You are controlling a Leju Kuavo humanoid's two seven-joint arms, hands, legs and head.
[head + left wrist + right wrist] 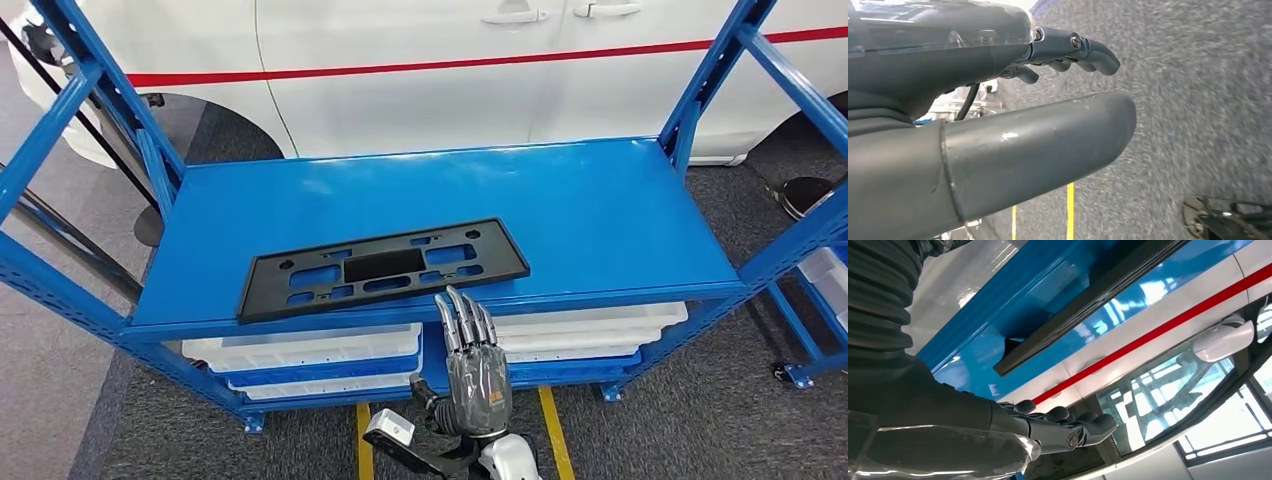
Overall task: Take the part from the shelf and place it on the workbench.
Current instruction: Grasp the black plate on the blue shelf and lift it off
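Note:
The part, a flat black plate with cut-outs [385, 268], lies on the top board of the blue shelf [600, 210], near its front edge. My right hand [470, 360] is raised in front of the shelf, just below that edge and a little right of the plate's middle. Its fingers are stretched out towards the plate and hold nothing. The right wrist view shows this hand [998, 430] with the plate's dark edge [1088, 305] beyond it on the shelf board [973, 365]. My left hand [998, 100] hangs over the grey floor, fingers loosely bent and nothing in them.
White trays [310, 350] sit on the lower shelf levels. A white car with a red stripe [450, 70] stands close behind the shelf. Another blue rack [810, 260] is at the right. Yellow lines [548, 430] mark the grey floor.

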